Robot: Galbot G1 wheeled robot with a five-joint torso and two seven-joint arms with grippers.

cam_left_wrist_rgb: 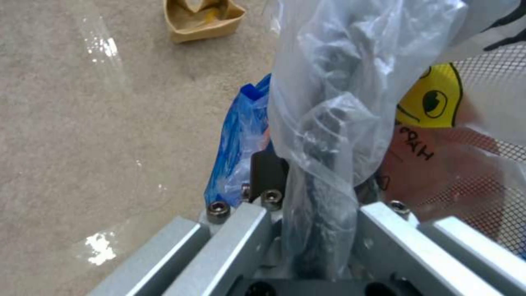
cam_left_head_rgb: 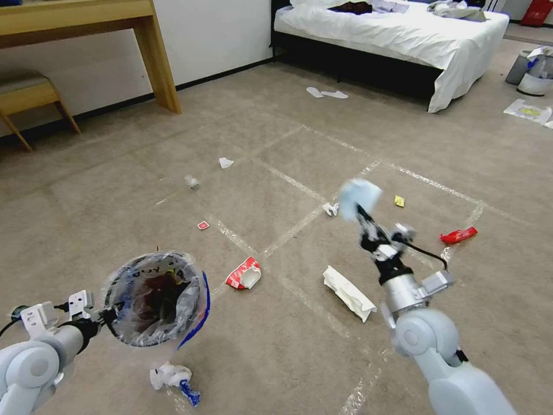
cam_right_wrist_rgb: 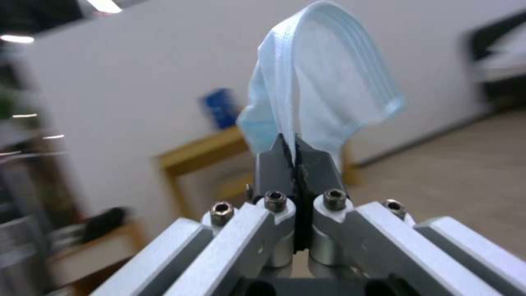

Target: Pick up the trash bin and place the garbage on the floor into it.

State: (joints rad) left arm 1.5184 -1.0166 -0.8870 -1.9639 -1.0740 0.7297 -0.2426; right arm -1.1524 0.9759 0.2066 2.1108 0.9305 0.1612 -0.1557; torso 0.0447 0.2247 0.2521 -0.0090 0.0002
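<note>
While right gripper [cam_left_head_rgb: 358, 208] is pinching mask [cam_left_head_rgb: 358, 199] tight, fingers [cam_right_wrist_rgb: 285, 162] closed on one fold, mask needing carrying across to bin [cam_left_head_rgb: 155, 297] mouth, releasing only once fully above rim. Left gripper [cam_left_wrist_rgb: 312, 181] is gripping bin's rim and liner, fingers clamped, holding bin off floor [cam_left_head_rgb: 276, 173]; keeping mouth level should help. Bin: round, red-blue, crinkly clear liner with black lettering, dark inside. Torn cup [cam_left_head_rgb: 243, 273] and white bag [cam_left_head_rgb: 348, 292] are lying right of bin.

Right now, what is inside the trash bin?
The trash bin, held by the left gripper, shows a clear bag lining and a dark reddish interior. The bag's folds cover the bottom, so contents are unclear.
</note>
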